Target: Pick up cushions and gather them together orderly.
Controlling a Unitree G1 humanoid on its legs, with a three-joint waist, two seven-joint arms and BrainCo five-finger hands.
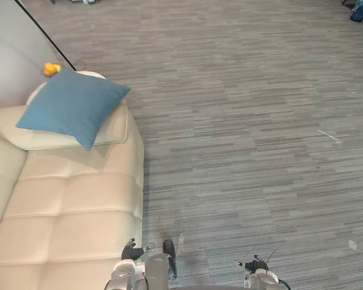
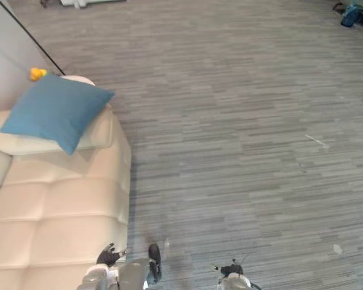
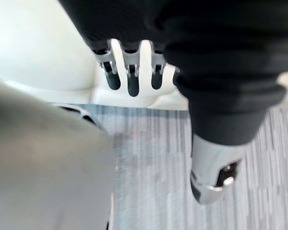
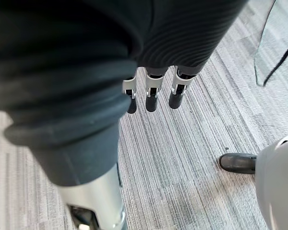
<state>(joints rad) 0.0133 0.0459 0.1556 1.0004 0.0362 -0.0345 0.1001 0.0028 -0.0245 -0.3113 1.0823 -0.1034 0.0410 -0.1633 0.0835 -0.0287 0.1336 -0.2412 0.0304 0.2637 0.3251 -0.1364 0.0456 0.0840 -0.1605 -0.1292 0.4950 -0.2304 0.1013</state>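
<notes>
The blue cushion (image 1: 72, 106) is lying at the far end of the cream sofa (image 1: 72, 217), to the robot's left. It is tilted so that one corner is pointing towards the carpet side and another is hanging over the seat. It is resting on a cream padded block (image 1: 116, 128) at that end of the sofa; whether that block is an armrest or a loose cushion is not clear. The blue cushion is overlapping most of the block's top. Just behind the cushion's far corner a small yellow object (image 1: 50, 69) is sitting against the grey wall (image 1: 9, 54), too small to identify.

Neither hand is touching the cushion. The left hand (image 1: 132, 250) is hanging low beside the sofa's near front corner, well apart from the cushion. In the left wrist view its fingers (image 3: 128, 84) are hanging straight and relaxed, side by side, holding nothing, with the sofa's cream edge past them. The right hand (image 1: 255, 265) is hanging over the grey striped carpet (image 1: 248, 121). In the right wrist view its fingers (image 4: 151, 98) are likewise hanging straight and loose, empty.

On the carpet to the robot's right a thin white scrap (image 1: 330, 136) is lying, and a small white fleck (image 1: 352, 244) nearer by.
</notes>
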